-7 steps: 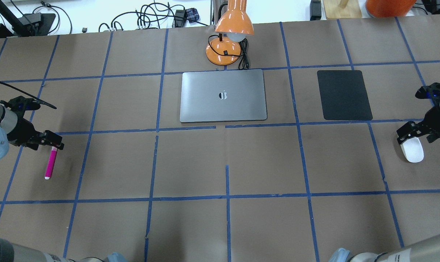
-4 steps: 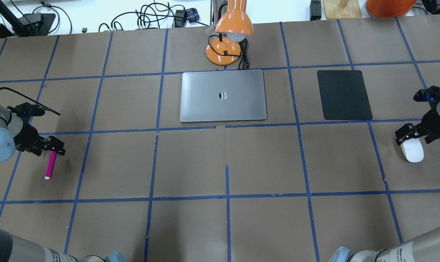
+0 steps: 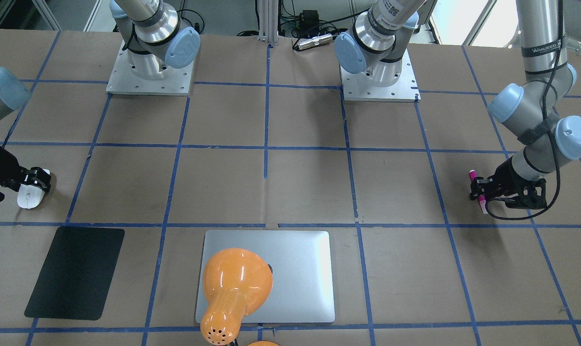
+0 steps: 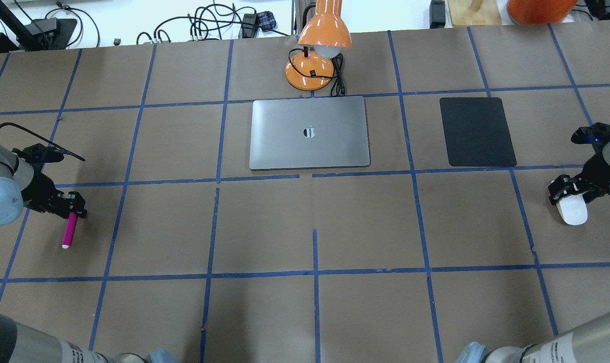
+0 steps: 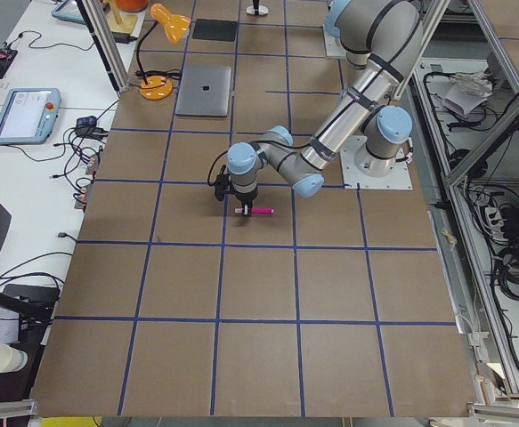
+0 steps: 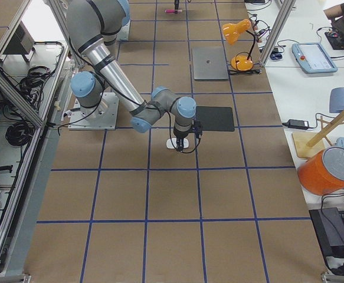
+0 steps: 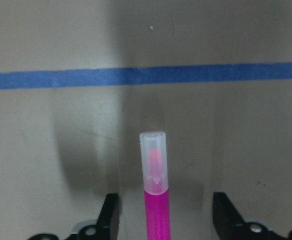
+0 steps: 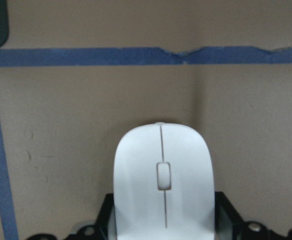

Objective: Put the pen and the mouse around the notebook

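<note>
The magenta pen (image 4: 68, 231) lies on the table at the far left, its pale cap towards the far edge. My left gripper (image 4: 74, 205) is open and low over the pen's far end; in the left wrist view the pen (image 7: 156, 205) runs between the fingers with a gap on each side. Flat at the far right rests the white mouse (image 4: 573, 213). My right gripper (image 4: 568, 195) is open and straddles its far end, and the mouse (image 8: 163, 180) nearly fills the gap between the fingers. The silver notebook (image 4: 310, 146) lies closed at the back centre.
An orange desk lamp (image 4: 312, 70) with a black cord stands just behind the notebook. A black mat (image 4: 477, 132) lies to the right of the notebook. Blue tape lines grid the brown table top.
Both grippers have come down and slid further over their objects: the left along the pen, the right over the mouse. Pen and mouse have not moved.
</note>
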Robot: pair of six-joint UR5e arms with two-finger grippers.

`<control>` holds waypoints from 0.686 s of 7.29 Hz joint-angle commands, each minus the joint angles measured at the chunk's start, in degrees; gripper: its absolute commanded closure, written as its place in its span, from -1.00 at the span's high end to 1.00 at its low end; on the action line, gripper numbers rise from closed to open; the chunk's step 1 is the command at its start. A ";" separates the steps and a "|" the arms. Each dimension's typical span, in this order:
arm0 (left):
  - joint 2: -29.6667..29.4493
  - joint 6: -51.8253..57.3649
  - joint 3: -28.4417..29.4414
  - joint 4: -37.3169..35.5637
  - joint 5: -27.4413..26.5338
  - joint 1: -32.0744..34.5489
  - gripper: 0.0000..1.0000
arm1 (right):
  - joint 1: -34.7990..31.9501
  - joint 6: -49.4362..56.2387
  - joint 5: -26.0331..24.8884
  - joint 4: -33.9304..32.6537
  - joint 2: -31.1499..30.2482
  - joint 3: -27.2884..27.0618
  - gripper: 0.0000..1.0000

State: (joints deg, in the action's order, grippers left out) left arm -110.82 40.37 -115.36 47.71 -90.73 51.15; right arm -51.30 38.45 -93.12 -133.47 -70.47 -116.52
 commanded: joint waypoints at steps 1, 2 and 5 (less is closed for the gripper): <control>0.33 -2.03 0.05 0.19 -0.24 0.09 -1.00 | -0.73 -0.04 0.22 0.58 -1.50 0.94 -0.34; 1.38 -4.31 0.05 0.72 -0.24 0.26 -1.00 | -1.69 -0.47 0.66 0.67 -3.08 2.51 -0.34; 5.77 -35.84 0.67 7.38 5.25 8.82 -1.00 | -16.32 -14.12 3.01 12.22 -0.48 18.01 -0.33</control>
State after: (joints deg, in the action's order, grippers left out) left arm -107.15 19.13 -114.85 52.33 -89.03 55.08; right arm -60.67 32.09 -91.87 -126.87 -72.76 -106.36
